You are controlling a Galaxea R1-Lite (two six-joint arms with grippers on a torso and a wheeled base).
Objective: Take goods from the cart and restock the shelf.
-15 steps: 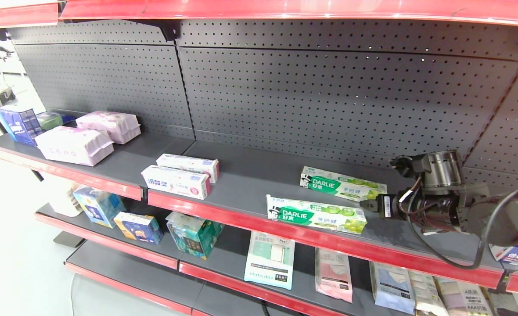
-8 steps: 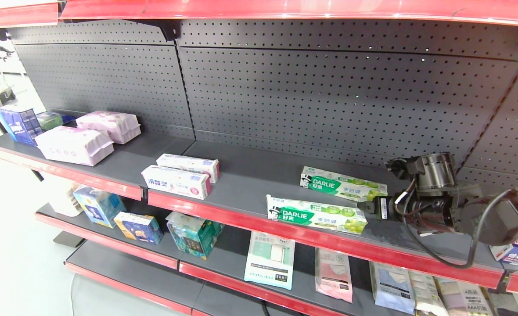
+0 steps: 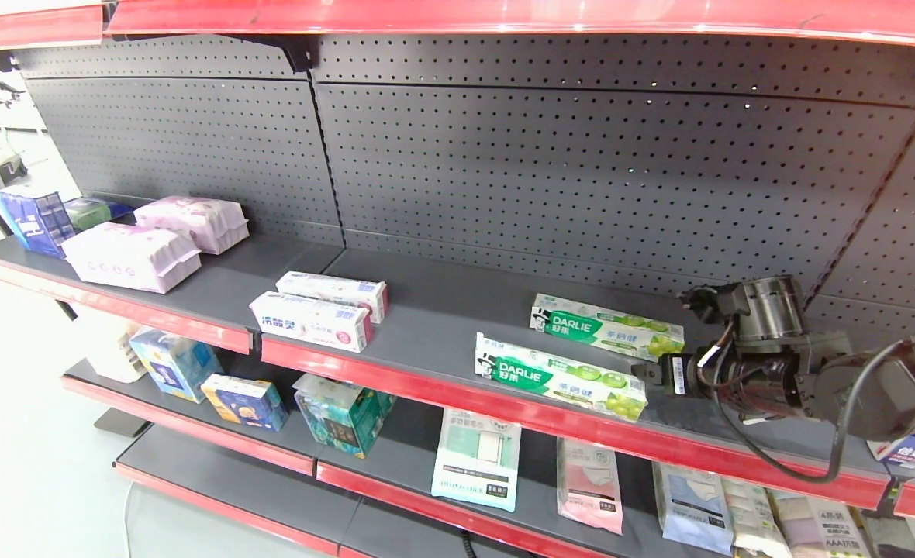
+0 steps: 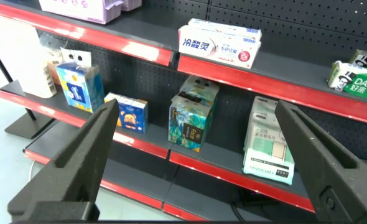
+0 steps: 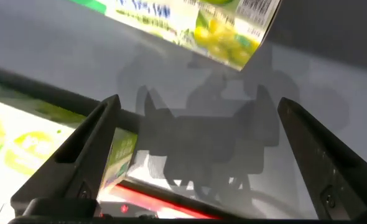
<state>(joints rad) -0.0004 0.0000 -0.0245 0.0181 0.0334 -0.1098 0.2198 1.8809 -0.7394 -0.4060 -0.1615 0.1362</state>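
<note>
Your left gripper (image 4: pixel 196 107) hangs spread and empty before the lower shelves (image 4: pixel 208 163). On the shelf (image 3: pixel 442 310), the near green toothpaste box (image 3: pixel 560 377) lies askew at the front edge, with your right gripper (image 3: pixel 647 372) spread just beside its right end, arm low and level. A second green box (image 3: pixel 606 326) lies behind. Restocking looks partly done, and the near box wants straightening.

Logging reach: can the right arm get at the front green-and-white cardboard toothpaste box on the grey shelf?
Probably yes: the right gripper, open, sits at the end of the front green-and-white cardboard toothpaste box, with nothing between them.
</note>
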